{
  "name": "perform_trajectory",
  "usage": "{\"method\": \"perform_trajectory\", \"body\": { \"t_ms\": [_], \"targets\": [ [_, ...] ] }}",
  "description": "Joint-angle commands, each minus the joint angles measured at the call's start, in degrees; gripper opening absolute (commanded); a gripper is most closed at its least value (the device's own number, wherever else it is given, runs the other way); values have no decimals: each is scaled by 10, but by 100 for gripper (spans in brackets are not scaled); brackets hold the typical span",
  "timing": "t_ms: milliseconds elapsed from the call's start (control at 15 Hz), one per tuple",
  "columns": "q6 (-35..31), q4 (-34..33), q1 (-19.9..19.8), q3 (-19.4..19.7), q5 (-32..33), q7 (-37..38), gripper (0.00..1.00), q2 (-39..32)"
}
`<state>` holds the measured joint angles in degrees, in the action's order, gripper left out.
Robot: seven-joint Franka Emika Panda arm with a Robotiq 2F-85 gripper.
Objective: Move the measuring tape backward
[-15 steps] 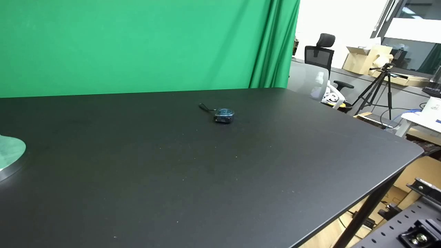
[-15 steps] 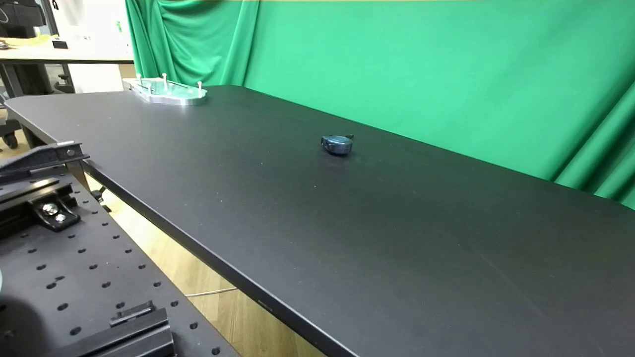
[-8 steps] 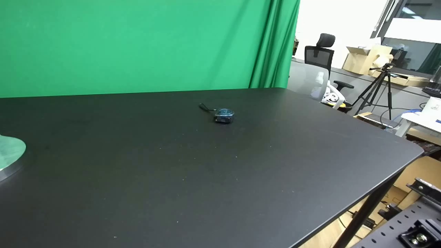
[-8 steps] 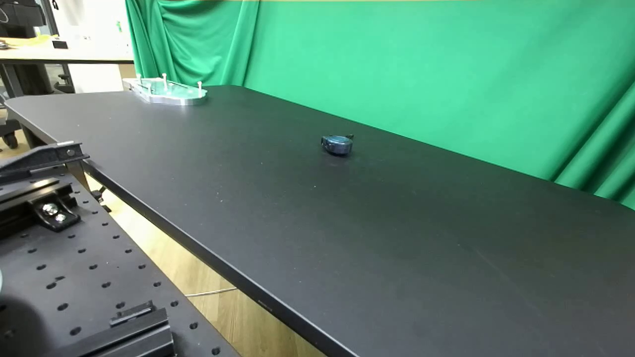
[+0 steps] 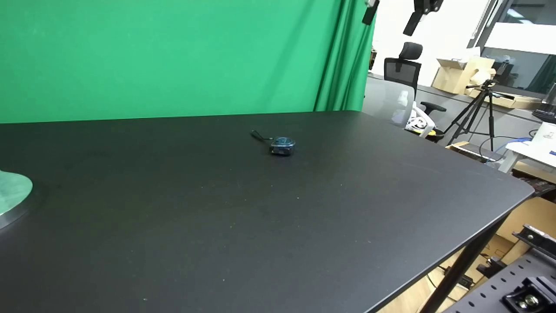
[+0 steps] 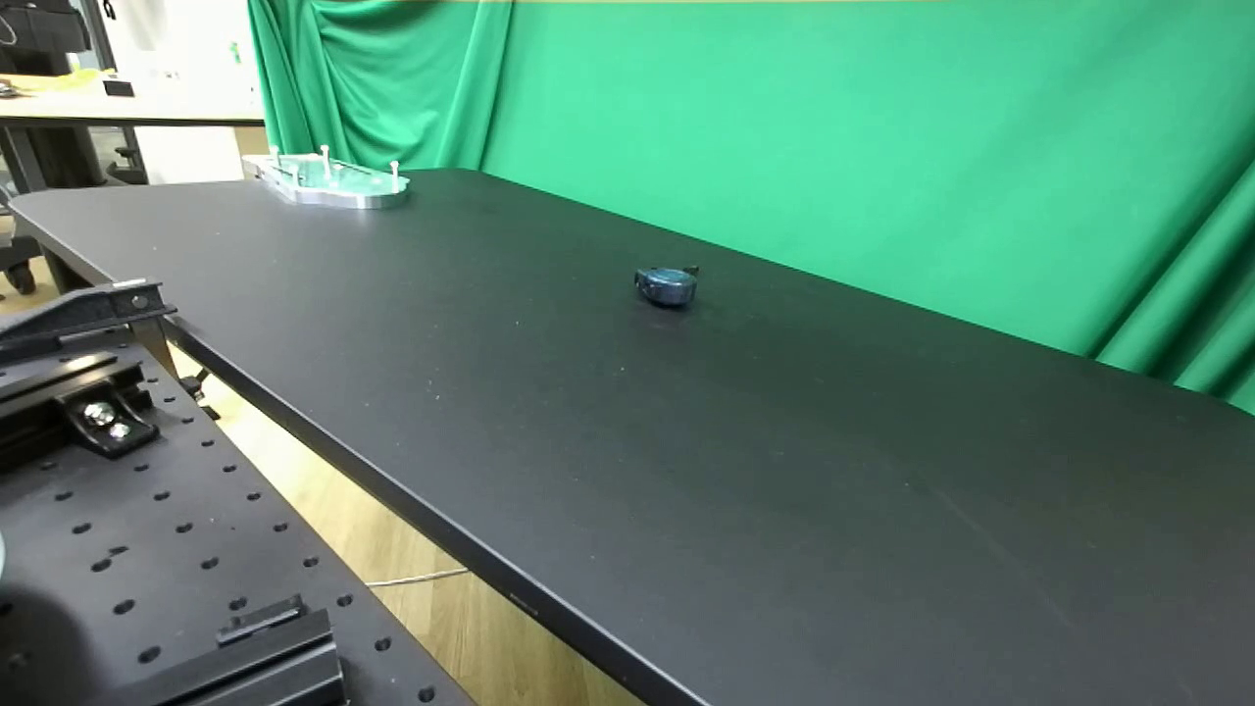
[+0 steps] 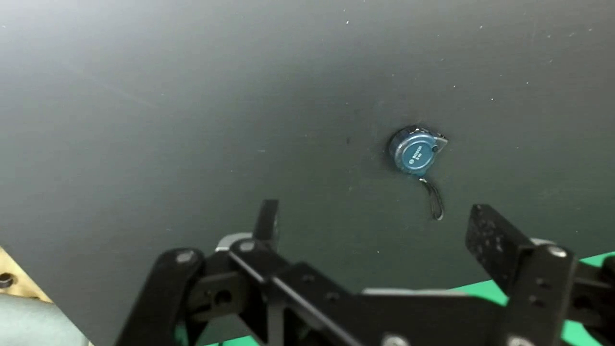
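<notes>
Measuring tape (image 7: 417,153) on table (image 7: 192,144), ahead of spread jaws

Item: the measuring tape, a rounded dark case with a blue-teal face lettered BOSCH. In the wrist view it lies face up on the table, beyond the fingertips (image 7: 267,218) and within the span between the two jaws, closer to the jaw at that view's right. Its looped dark strap (image 7: 435,202) extends from the case back toward the jaws. Case and strap are both apart from the fingertips.

Gripper (image 7: 375,214): the jaws stand wide apart, with table surface visible between them. In an exterior view, the fingers (image 5: 412,24) show at the top edge, raised above the table; the tape sits lower down, well apart from both.

Surroundings: a green curtain (image 6: 882,147) hangs behind the table in both exterior views. In an exterior view, a pale green plate (image 6: 343,200) with upright pegs sits at the table's far end, well apart from the tape. In an exterior view, an office chair (image 5: 402,71) and a tripod (image 5: 491,111) appear lower than the jaws, in the background.
</notes>
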<state>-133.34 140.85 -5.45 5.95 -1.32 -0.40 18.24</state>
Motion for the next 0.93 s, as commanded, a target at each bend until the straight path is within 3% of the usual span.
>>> {"method": "perform_trajectory", "body": {
  "t_ms": [0,400,667,867],
  "targets": [
    [-16,-55,6,-20,-5,51,100,-94],
    [-31,-100,31,-44,-31,89,100,-205],
    [-80,-111,47,-56,-54,93,100,-266],
    [-102,-95,49,-56,-62,77,100,-265]
  ]
}}
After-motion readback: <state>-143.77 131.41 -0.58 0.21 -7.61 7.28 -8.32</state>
